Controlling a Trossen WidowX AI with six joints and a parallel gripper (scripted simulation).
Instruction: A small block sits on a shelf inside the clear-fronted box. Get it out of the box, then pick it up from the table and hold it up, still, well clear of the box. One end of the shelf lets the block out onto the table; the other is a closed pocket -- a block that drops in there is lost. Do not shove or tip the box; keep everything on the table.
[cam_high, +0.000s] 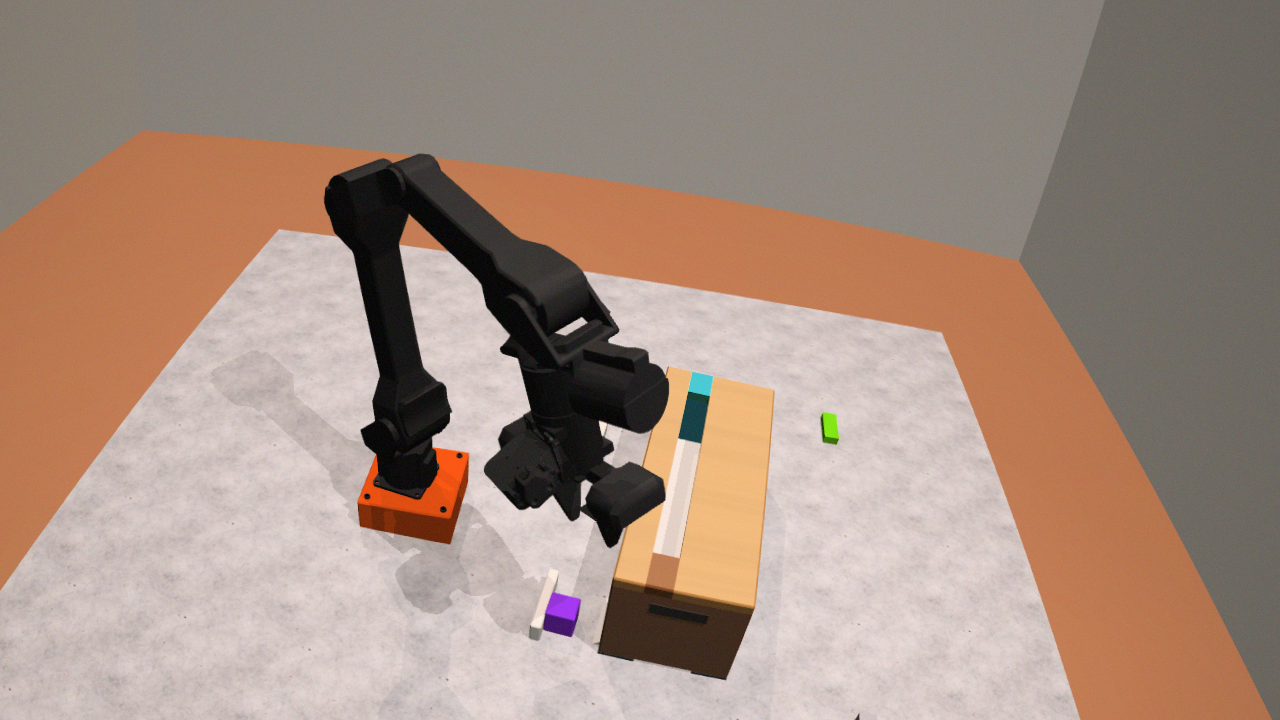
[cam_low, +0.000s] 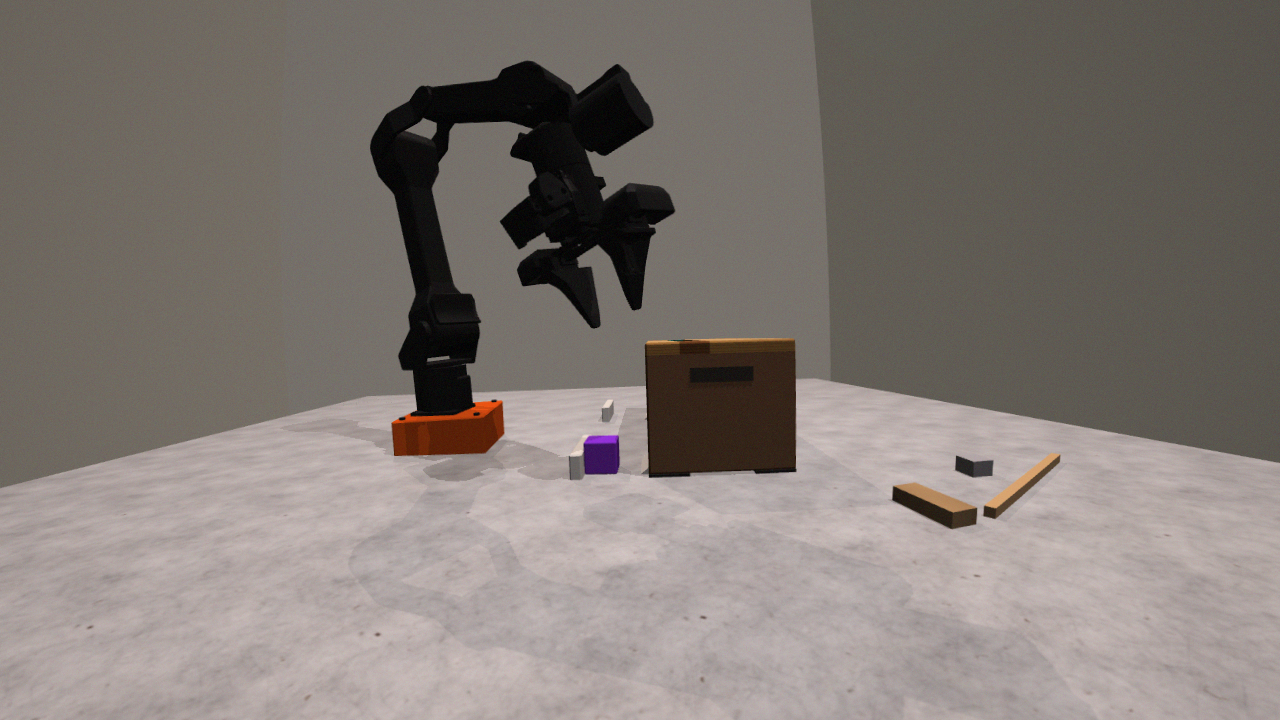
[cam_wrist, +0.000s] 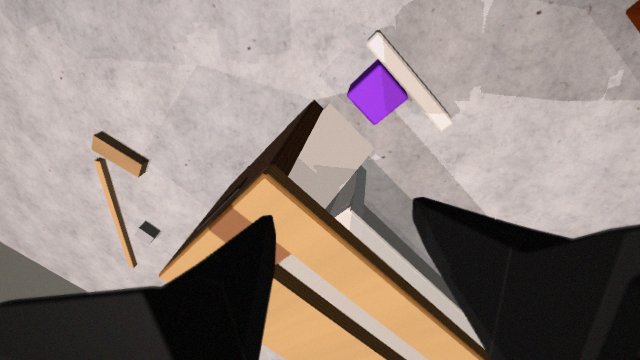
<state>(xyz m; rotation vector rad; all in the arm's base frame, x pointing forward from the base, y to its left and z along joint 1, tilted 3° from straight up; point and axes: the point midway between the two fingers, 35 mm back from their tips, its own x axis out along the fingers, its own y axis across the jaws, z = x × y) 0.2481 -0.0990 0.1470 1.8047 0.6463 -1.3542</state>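
Note:
The purple block (cam_high: 562, 614) (cam_low: 601, 454) (cam_wrist: 377, 94) sits on the table in front of the box, outside it. One side is against or very near a low white strip (cam_high: 540, 610) (cam_low: 576, 465) (cam_wrist: 413, 81). The wooden box (cam_high: 733, 465) (cam_low: 720, 425) (cam_wrist: 265, 192) stands upright, with a long slot in its top. My gripper (cam_high: 592, 530) (cam_low: 615, 317) (cam_wrist: 343, 216) is open and empty, tilted, above the level of the box top near its front edge. The block lies beyond the fingertips in the wrist view, well below them.
A second white strip (cam_low: 607, 411) lies farther back. A green block (cam_high: 829, 428) lies behind the box. Off the box's end side lie a short wooden bar (cam_low: 933, 505) (cam_wrist: 119, 155), a thin wooden stick (cam_low: 1023, 486) (cam_wrist: 116, 215) and a dark grey piece (cam_low: 973, 466) (cam_wrist: 149, 230).

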